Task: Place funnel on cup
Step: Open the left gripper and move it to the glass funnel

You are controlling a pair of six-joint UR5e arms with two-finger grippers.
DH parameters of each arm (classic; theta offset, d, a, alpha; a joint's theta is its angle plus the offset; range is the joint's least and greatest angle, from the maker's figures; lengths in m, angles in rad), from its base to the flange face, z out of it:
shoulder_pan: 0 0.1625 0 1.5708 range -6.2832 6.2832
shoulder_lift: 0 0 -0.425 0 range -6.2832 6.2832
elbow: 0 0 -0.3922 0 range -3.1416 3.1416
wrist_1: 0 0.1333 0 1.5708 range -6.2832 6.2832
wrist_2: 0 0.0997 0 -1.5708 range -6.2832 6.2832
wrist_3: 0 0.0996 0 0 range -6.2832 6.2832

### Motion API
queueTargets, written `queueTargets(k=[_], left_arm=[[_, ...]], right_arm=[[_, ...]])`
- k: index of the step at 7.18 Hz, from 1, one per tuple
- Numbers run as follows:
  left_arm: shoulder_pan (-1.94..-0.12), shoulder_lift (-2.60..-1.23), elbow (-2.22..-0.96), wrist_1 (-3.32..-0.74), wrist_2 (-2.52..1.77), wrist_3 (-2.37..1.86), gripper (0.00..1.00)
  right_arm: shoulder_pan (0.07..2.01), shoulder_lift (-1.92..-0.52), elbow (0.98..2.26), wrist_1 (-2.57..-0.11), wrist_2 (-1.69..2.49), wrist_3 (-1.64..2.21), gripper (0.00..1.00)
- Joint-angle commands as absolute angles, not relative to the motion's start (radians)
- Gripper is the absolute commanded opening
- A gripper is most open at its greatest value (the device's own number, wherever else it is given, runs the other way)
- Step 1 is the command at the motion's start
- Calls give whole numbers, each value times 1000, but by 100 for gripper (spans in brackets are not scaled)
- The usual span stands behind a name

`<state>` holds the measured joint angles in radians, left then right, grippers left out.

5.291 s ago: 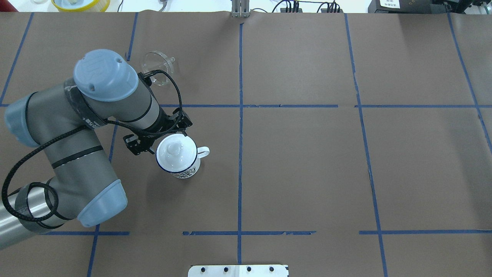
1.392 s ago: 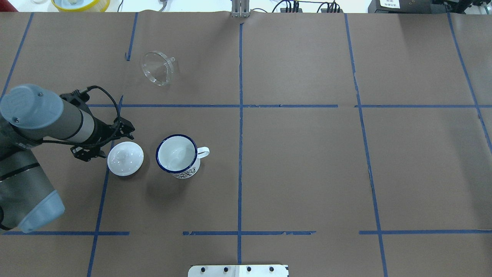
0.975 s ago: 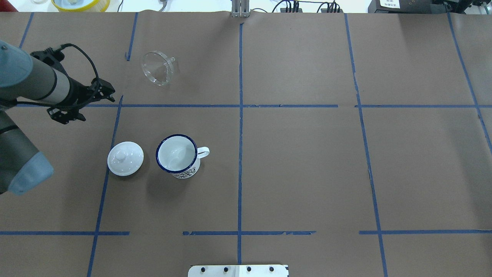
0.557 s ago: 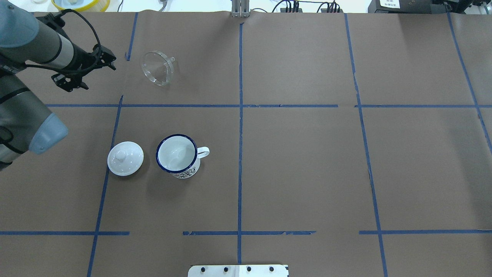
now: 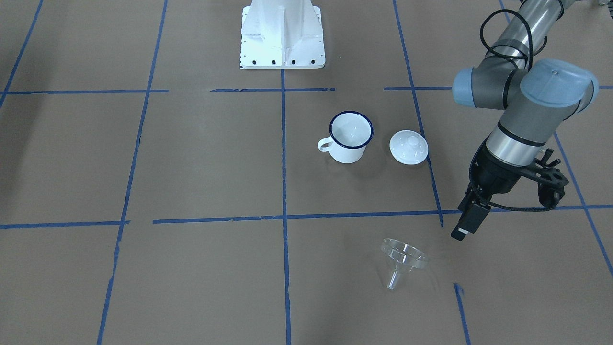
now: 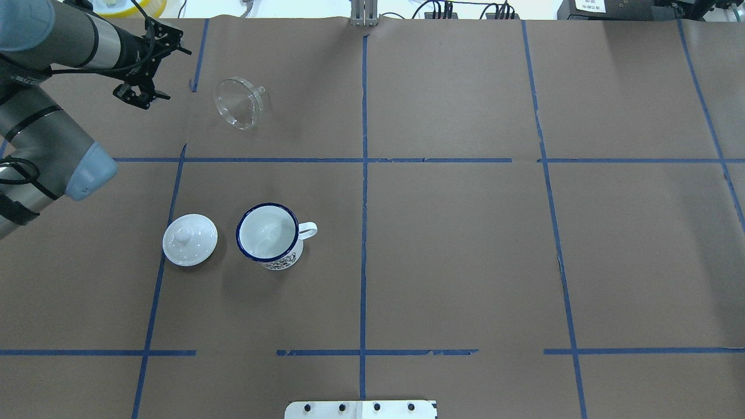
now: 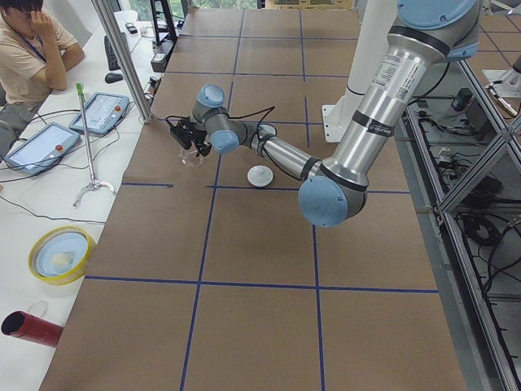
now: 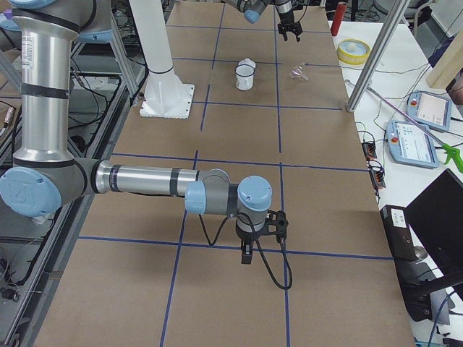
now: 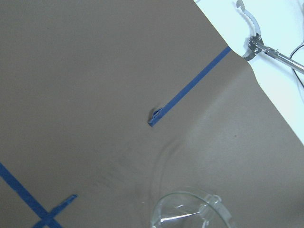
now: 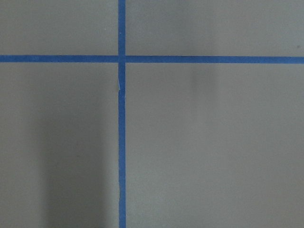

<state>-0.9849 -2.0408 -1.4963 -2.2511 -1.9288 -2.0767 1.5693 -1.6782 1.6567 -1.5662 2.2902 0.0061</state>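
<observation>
The clear funnel (image 6: pixel 238 103) lies tilted on the brown paper at the far left, its spout pointing away from me; it also shows as the funnel (image 5: pixel 403 256) and at the bottom of the left wrist view (image 9: pixel 190 211). The white cup (image 6: pixel 268 234) with a blue rim stands uncovered and upright, handle to the right. My left gripper (image 5: pixel 459 235) hangs above the table just left of the funnel, not touching it, open and holding nothing. My right gripper (image 8: pixel 246 258) hovers low over bare paper far from both; it is open and holding nothing.
A white knobbed lid (image 6: pixel 190 240) lies on the table just left of the cup. A yellow-rimmed bowl (image 6: pixel 122 6) and metal tongs (image 9: pixel 256 42) sit beyond the paper's far edge. The white robot base (image 5: pixel 282 36) stands at the near middle.
My left gripper took the lid off the cup, set it down to the cup's left and let go. It then swung toward the far edge, ending beside the funnel.
</observation>
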Motion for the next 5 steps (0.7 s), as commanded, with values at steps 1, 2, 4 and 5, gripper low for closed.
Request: queueTargets(k=[1,2,4,5], left_arm=[[-982,-2098,-1401,-2399,-1820,-2226,99],[-976,-2105,-1396,-2451,-1810,-2291,99],[-861,-2138,-1327,-2545,-1623,-2420,99],[-851,-2129,-1313,-2543,-1617,-2421,99]], right_arm=[[1569,-1678,1657,-1566,2290,6,100],[1569,-1678,1657,-1566,2290,6,100],[1569,-1678,1657,-1566,2290,6,100],[1569,-1678,1657,-1566,2290,6,100]])
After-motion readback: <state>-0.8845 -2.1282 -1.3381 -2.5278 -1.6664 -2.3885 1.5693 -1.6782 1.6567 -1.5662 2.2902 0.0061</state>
